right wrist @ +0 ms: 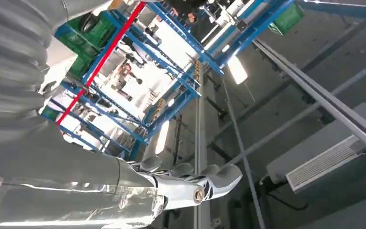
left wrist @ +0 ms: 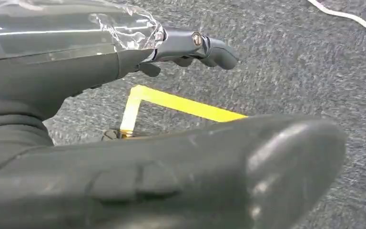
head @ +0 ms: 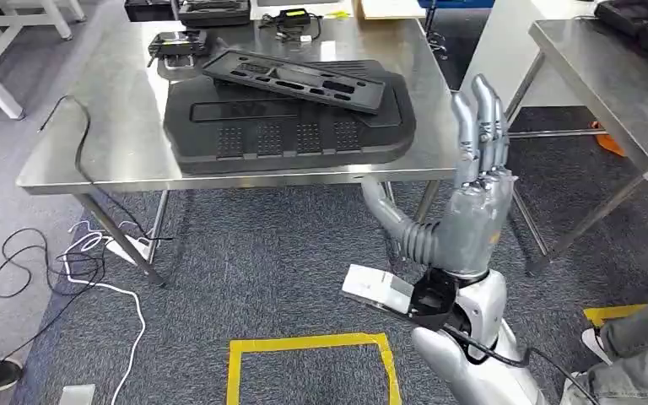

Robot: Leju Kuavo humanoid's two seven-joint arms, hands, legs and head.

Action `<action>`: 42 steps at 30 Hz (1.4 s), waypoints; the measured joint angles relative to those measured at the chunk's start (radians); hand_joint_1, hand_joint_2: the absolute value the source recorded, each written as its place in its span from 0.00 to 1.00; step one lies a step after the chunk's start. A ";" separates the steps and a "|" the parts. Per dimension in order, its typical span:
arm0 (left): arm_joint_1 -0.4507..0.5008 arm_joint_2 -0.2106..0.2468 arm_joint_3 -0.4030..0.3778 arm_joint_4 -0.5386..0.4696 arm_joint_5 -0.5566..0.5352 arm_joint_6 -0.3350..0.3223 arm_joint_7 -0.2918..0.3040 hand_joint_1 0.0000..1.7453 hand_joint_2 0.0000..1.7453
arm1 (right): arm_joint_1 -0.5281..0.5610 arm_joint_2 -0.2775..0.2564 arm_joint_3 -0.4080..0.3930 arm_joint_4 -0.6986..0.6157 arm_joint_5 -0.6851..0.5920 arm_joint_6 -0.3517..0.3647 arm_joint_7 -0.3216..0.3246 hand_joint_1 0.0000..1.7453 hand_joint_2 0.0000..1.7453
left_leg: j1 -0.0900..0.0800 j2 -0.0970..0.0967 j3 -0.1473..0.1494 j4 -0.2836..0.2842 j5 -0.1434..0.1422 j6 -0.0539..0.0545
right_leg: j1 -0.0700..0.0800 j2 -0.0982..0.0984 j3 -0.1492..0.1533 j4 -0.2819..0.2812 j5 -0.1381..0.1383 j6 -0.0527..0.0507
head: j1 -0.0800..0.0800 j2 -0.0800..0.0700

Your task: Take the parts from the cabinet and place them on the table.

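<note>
My right hand [head: 479, 181] is raised off the table's [head: 93, 160] front right corner, fingers [head: 483, 114] straight, pointing up and held close together, gripping nothing. From its wrist camera I see the same fingers [right wrist: 205, 179] stretched out flat against a ceiling and blue racking [right wrist: 171, 81]. My left hand [left wrist: 190, 47] hangs low over grey carpet [left wrist: 290, 62]; its thumb [left wrist: 171, 176] takes up the near part of that picture and the darker fingers [left wrist: 205, 47] reach out loosely above a yellow tape line [left wrist: 181, 105], with nothing in them.

Two black parts lie on the steel table. The big flat panel [head: 287, 126] covers the middle and reaches almost to the front edge. The long narrow panel [head: 295, 78] rests across the big one's back edge, tilted, its left end toward the back left. A small black device [head: 177, 42] sits near the back left, just beside the narrow panel's end. A black cable [head: 80, 143] trails off the front edge near the left corner to the floor. White cable [head: 118, 291] loops on the carpet below. A yellow tape square [head: 312, 363] marks the floor at my feet. A second steel table [head: 607, 84] stands to the right, and a person's grey trouser leg [head: 641, 354] is at the lower right.
</note>
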 joint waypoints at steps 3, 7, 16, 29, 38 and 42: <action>0.001 0.000 0.000 0.000 -0.002 0.000 0.000 0.00 0.00 | 0.002 0.000 -0.002 0.000 0.000 0.000 0.003 0.00 1.00 | -0.002 0.001 -0.036 0.006 0.022 0.000 | 0.000 0.000 -0.038 0.171 -0.065 0.007 | 0.001 0.000; 0.000 -0.002 0.000 0.000 -0.003 0.000 0.000 0.00 0.00 | -0.001 0.000 -0.005 0.000 0.000 0.000 0.003 0.00 1.00 | -0.001 0.000 -0.069 0.028 0.035 -0.011 | -0.002 -0.001 0.157 -0.110 0.048 0.001 | 0.006 0.000; 0.000 -0.001 0.000 0.000 0.009 0.000 0.000 0.00 0.00 | -0.016 0.001 -0.005 0.000 -0.006 0.000 -0.002 0.00 1.00 | 0.000 -0.006 -0.157 0.233 -0.110 -0.063 | -0.003 -0.003 0.118 -0.163 0.084 -0.050 | -0.009 0.000; -0.001 -0.003 0.000 0.000 0.025 0.000 -0.001 0.00 0.00 | -0.030 0.001 -0.005 0.002 -0.006 0.000 -0.006 0.00 1.00 | -0.001 -0.002 0.016 0.004 -0.010 -0.010 | 0.001 -0.003 0.046 -0.100 0.081 -0.006 | -0.007 0.000; 0.000 -0.003 0.000 0.000 0.028 0.000 -0.003 0.00 0.00 | -0.032 0.002 -0.005 0.006 -0.003 0.000 -0.003 0.00 1.00 | -0.006 0.000 -0.074 0.047 0.027 -0.010 | 0.001 -0.001 0.161 -0.141 0.024 -0.009 | 0.009 0.000; 0.001 -0.004 0.000 0.000 0.028 0.000 -0.003 0.00 0.00 | -0.030 0.002 -0.005 0.006 -0.002 0.000 0.000 0.00 1.00 | -0.006 -0.001 -0.078 0.044 0.049 -0.037 | 0.012 0.005 0.148 -0.143 0.050 -0.024 | 0.008 0.000</action>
